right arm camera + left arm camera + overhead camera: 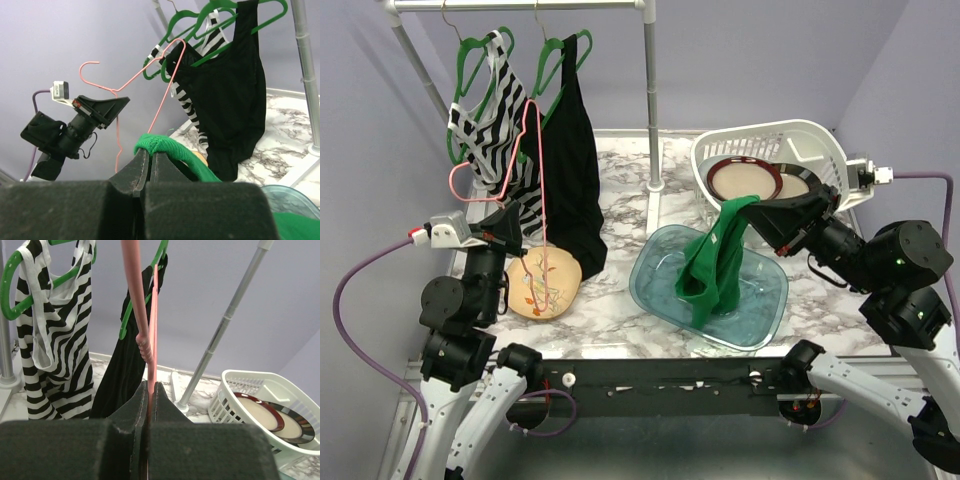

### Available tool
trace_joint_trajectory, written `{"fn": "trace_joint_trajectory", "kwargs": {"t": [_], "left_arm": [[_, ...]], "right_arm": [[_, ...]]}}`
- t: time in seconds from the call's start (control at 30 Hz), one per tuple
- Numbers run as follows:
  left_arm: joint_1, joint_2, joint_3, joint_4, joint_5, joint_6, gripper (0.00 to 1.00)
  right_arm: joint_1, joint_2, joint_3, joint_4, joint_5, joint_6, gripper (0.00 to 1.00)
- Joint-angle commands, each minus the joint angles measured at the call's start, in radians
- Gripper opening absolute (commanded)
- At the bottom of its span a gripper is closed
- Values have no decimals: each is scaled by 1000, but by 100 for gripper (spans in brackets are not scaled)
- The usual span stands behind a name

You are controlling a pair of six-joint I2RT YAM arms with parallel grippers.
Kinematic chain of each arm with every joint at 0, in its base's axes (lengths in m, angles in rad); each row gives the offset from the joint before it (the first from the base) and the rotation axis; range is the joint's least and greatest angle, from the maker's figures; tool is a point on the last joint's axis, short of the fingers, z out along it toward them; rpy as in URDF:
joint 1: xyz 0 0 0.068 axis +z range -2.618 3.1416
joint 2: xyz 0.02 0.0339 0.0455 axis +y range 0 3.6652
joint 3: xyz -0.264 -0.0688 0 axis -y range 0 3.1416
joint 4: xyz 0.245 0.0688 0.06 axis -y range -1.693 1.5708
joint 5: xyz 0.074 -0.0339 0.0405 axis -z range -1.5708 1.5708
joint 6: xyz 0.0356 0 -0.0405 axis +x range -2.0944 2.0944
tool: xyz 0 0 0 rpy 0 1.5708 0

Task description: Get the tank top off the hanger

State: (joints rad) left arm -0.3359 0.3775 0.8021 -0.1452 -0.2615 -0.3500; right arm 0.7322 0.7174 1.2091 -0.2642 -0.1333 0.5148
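Green tank top [718, 265]; pink hanger [136, 300]. Far left, a black-and-white striped top [492, 110] and a plain black top [572, 170] on green hangers [472, 52]. White basket [790, 138]; grey-veined white marble desk [620, 315].

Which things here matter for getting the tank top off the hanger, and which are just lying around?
Job: green tank top, pink hanger, left gripper, right gripper.
Lying about: striped top, black top, white basket, floral plate, glass tray.

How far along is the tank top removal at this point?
Done: the green tank top is off the pink wire hanger, which is bare. In hand: the left gripper clamps the hanger, the right gripper holds the top over the clear teal dish. Left: setting both down, probably.
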Motion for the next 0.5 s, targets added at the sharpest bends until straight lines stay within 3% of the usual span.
{"fn": "trace_joint_trajectory", "kwargs": {"t": [0.0, 0.17, 0.47], "left_arm": [[-3, 12, 9, 2, -5, -10, 0], [-3, 8, 8, 4, -10, -7, 0], [-5, 12, 12, -1, -18, -3, 0]], "right_arm": [[6, 39, -60, -21, 115, -7, 1], [4, 122, -161, -6, 279, -67, 1], [6, 274, -335, -53, 253, -24, 1]]}}
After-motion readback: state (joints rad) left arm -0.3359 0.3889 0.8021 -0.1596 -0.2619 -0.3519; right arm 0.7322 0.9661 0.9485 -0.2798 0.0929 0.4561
